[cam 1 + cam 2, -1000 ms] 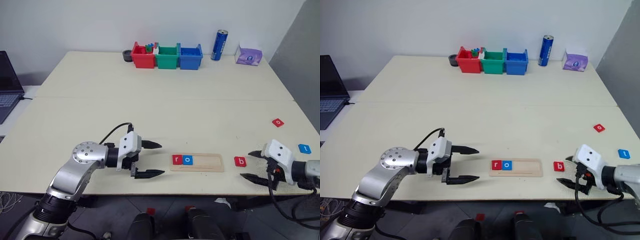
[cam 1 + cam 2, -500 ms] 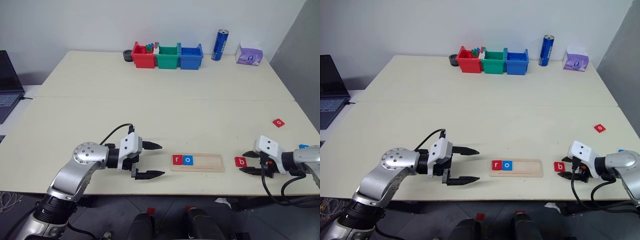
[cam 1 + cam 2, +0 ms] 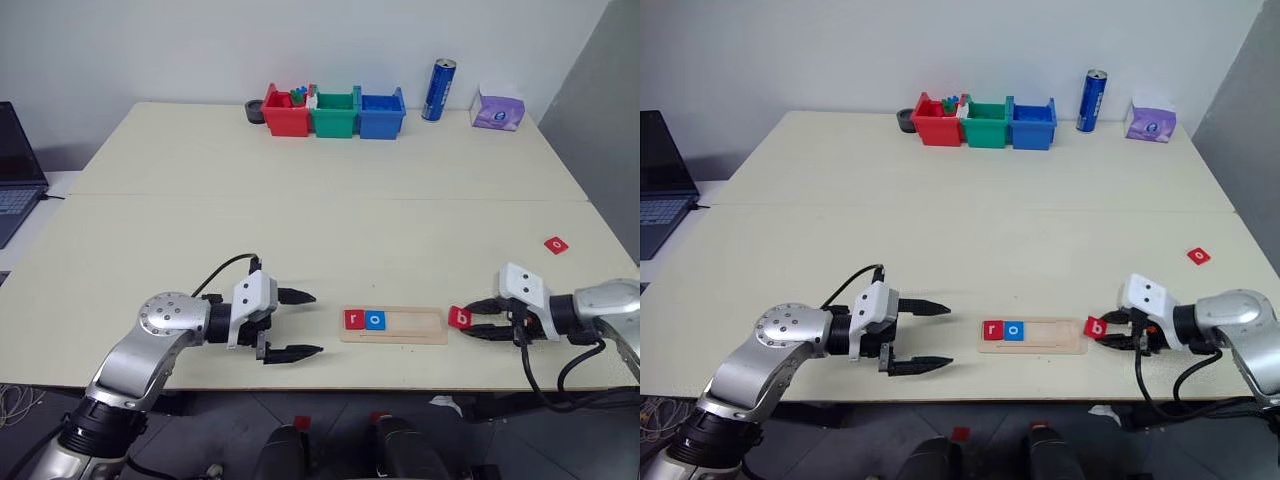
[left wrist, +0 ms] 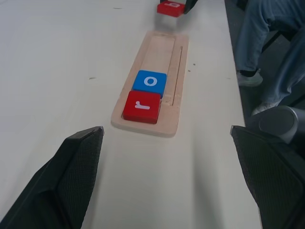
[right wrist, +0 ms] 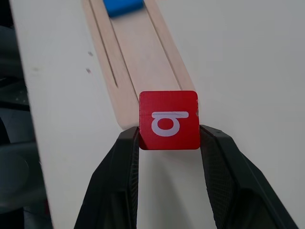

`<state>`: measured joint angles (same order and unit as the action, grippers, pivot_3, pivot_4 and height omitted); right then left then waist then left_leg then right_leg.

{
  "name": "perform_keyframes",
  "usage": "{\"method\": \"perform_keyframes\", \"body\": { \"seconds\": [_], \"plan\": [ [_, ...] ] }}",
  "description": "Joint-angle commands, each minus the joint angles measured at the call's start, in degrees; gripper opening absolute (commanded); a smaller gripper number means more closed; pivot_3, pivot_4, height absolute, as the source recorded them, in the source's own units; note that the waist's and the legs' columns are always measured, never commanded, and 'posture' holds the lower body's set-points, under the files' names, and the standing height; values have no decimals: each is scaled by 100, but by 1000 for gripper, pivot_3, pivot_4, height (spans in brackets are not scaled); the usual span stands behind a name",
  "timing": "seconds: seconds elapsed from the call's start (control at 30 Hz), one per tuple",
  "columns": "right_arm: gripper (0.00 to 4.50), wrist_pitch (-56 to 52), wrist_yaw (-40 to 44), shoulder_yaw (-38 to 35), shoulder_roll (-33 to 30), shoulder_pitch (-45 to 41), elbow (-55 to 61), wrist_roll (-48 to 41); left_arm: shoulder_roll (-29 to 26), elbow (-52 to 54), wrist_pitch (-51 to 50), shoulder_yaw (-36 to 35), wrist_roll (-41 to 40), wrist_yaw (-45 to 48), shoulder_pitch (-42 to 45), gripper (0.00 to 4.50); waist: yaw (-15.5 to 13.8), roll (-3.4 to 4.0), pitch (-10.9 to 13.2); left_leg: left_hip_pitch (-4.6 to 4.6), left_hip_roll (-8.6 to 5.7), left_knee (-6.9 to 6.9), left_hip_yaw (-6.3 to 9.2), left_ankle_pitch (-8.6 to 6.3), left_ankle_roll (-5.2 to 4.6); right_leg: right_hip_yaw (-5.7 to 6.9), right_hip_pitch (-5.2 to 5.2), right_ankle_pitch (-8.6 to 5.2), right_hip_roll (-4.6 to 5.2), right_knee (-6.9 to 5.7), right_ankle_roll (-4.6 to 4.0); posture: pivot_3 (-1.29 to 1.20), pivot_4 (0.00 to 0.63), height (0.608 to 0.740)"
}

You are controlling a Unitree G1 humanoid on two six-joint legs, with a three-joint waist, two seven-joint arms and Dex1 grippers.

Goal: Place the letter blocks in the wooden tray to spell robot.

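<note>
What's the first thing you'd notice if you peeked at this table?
The right gripper pinching a red b block just off the right end of the wooden tray. Next, the red r and blue o sitting side by side at the tray's left end, with the open left gripper beside them.

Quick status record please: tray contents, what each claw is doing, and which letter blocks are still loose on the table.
wooden tray: holds red r block and blue o block side by side at its left end; rest of groove bare
right claw: shut on red b block, at the tray's right end
left claw: open, holding nothing, left of the tray
loose blocks: red o block and blue t block on the table, far right, the t hidden behind the right arm
other items: red, green and blue bins, blue can along the far edge
</note>
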<state>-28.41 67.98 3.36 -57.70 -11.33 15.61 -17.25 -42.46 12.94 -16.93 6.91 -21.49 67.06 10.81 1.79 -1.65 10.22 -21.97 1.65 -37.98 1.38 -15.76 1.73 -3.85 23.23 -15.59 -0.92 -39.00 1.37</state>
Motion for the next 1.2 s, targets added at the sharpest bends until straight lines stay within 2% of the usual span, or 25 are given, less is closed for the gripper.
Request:
{"method": "perform_keyframes", "body": {
  "seconds": [0.03, 0.3, 0.47, 0.7, 1.1, 1.2],
  "plan": [
    [1457, -142, -162, 293, 168, -291, 440, 94, -70, 40, 85, -95, 26, 19, 32, 4500, 0, 0, 0, 0, 0, -1, 0, 0, 0, 2, 0, 0, 0, 0, 0, 0, 150, 740],
    [1457, -539, -419, 1118, 687, -1010, 387, 467, -55, -4, 127, -59, 48, 64, 112, 4500, 0, 0, 0, -2, 0, -1, 0, 0, 0, 5, 2, 1, 1, 0, -1, 0, 150, 740],
    [1457, -552, -320, 1430, 759, -1265, 242, 623, -16, -20, 147, -43, 70, 28, 125, 4500, 0, 0, 0, -3, -1, -1, 0, 0, 0, 7, 3, 1, 2, 0, -1, 0, 150, 740],
    [1457, -634, -341, 1644, 973, -1428, 154, 723, 46, 21, 137, -23, 98, -46, 98, 4500, 0, 0, 0, -2, 0, -1, 0, 0, 0, 8, 3, 1, 1, 0, -1, 0, 150, 740],
    [1457, -733, -291, 1731, 986, -1534, 58, 738, 121, 67, 139, -15, 139, -75, 53, 4500, -1, 0, 0, -3, 0, -1, 3, 0, 0, 9, 3, 2, 2, 0, -3, 0, 150, 740],
    [2425, -679, -280, 1769, 997, -1566, 30, 783, 145, 34, 168, -3, 165, -73, 55, 4500, 0, 0, 0, -2, 0, -1, 3, 0, 0, 10, 3, 2, 2, -1, -3, 0, 150, 740]
  ]
}}
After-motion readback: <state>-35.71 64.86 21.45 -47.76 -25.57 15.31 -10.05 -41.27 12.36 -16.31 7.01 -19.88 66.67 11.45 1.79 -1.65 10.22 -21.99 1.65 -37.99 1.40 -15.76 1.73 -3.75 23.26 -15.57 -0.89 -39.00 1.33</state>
